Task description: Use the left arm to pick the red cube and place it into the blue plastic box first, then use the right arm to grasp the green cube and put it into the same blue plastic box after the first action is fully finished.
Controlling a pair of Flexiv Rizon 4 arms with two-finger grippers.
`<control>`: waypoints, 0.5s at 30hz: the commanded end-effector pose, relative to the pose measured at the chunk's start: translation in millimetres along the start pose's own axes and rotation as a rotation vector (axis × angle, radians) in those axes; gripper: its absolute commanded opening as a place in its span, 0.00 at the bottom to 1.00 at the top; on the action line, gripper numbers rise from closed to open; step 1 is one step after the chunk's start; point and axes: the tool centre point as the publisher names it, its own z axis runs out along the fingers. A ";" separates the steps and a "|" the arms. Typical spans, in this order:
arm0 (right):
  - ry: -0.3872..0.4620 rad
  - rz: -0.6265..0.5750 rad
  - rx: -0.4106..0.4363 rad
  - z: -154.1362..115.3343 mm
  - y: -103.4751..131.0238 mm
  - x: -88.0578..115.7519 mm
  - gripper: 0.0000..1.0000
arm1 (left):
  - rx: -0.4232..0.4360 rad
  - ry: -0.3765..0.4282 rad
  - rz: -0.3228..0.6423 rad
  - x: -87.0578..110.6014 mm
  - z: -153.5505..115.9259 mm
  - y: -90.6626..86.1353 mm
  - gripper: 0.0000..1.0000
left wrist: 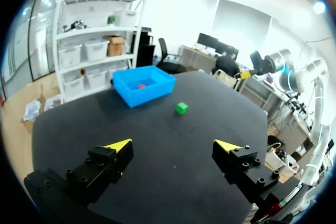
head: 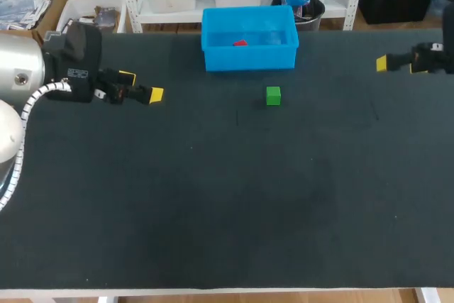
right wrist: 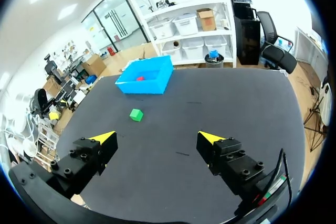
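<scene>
**Worktop** (head: 213, 204): dark, flat surface carrying all the items noted below.

**Box** (head: 248, 59): blue, open-topped and upright. It stands at the far edge of the worktop, about centre.

**Red cube** (head: 240, 43): inside the box, on its floor, slightly left of the box's middle. In the head view only its upper part shows over the near wall. Both wrist views confirm it lies within the walls. As things lie, the first placement is done.

**Green cube** (head: 273, 95): on the worktop, outside the box. It sits just near of the box's front wall and a little right of the box's centre. It is apart from the box, and nothing touches it. The second placement is not yet done.

**Left tool** (head: 142, 85): over the far left of the worktop, left of the box and well apart from it, pointing right. State: released. The left wrist view shows its two yellow-tipped fingers spread wide, with only bare worktop between them. The box and green cube lie ahead of it, both well apart.

**Right tool** (right wrist: 157, 138): over the far right of the worktop, close to the right edge, pointing left. State: released. Its own wrist view shows the fingers wide apart with nothing between them. The green cube lies ahead of it, well apart, with the box beyond. In the head view only one yellow tip is plain.

Height of either tool above the worktop: well clear of it.
</scene>
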 end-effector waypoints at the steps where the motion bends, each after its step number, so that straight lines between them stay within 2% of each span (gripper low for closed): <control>1: 0.024 -0.012 0.028 13.8 10.1 -5.4 1.00 | 0.002 -0.007 0.001 1.9 -1.2 0.2 1.00; 10: 0.108 -0.043 0.087 46.4 36.4 -3.5 1.00 | 0.002 -0.007 0.001 1.9 -1.2 0.2 1.00; 15: 0.179 -0.066 0.158 63.0 52.1 -0.7 1.00 | 0.002 -0.007 0.001 1.9 -1.2 0.2 1.00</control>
